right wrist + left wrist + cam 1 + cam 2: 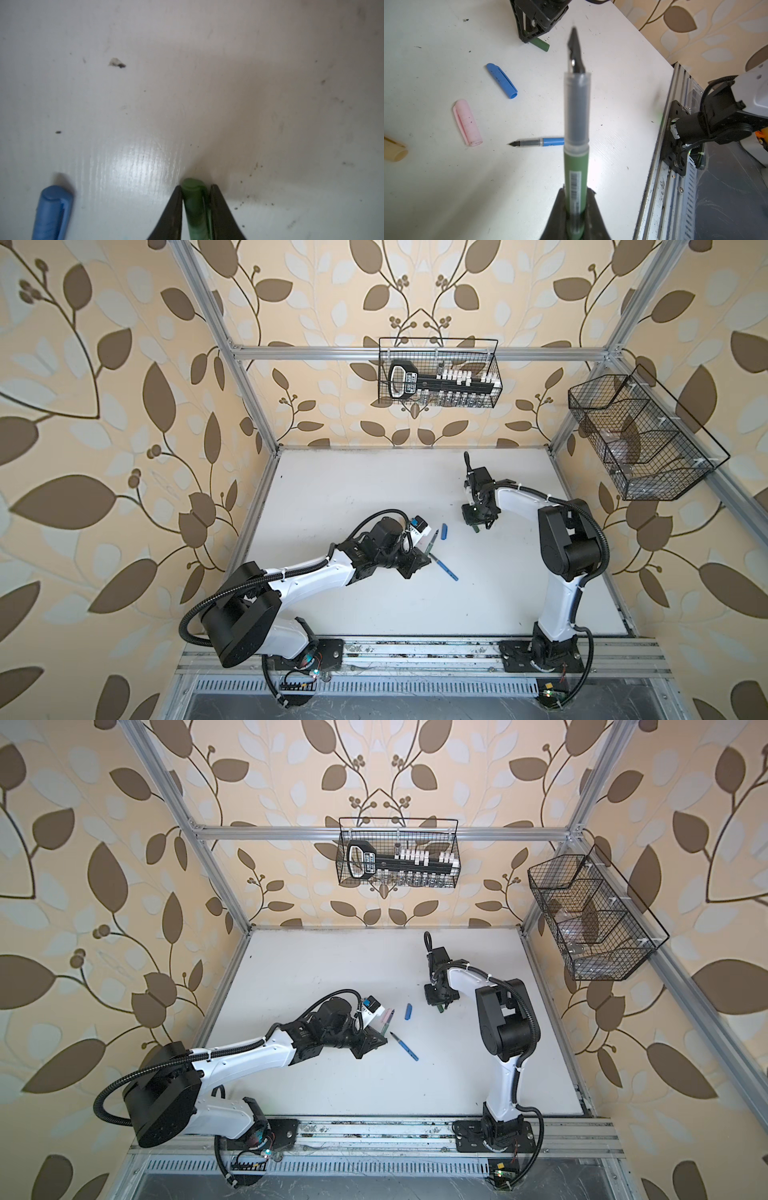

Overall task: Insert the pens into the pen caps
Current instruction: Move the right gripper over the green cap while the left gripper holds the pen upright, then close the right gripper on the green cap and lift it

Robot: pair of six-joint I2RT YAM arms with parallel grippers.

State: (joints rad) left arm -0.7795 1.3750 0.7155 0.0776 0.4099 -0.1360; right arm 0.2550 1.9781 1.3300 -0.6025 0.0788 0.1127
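My left gripper (576, 191) is shut on the barrel of a dark green pen (576, 162), whose dark tip points away from the wrist, above the white table (353, 489). On the table lie a blue pen (446, 568), a blue cap (445, 531), a pale pink cap (467, 122) and a tan cap (394, 151). Right of the blue cap, my right gripper (195, 187) points down at the table. Its two jaws press against both sides of the dark green cap (194, 205), which lies flat. In both top views the right gripper (440, 1007) hides most of that cap.
A black wire basket (438, 373) with a tool hangs on the back wall, and a second one (640, 439) on the right wall. An aluminium rail (415, 651) with both arm bases runs along the table's front edge.
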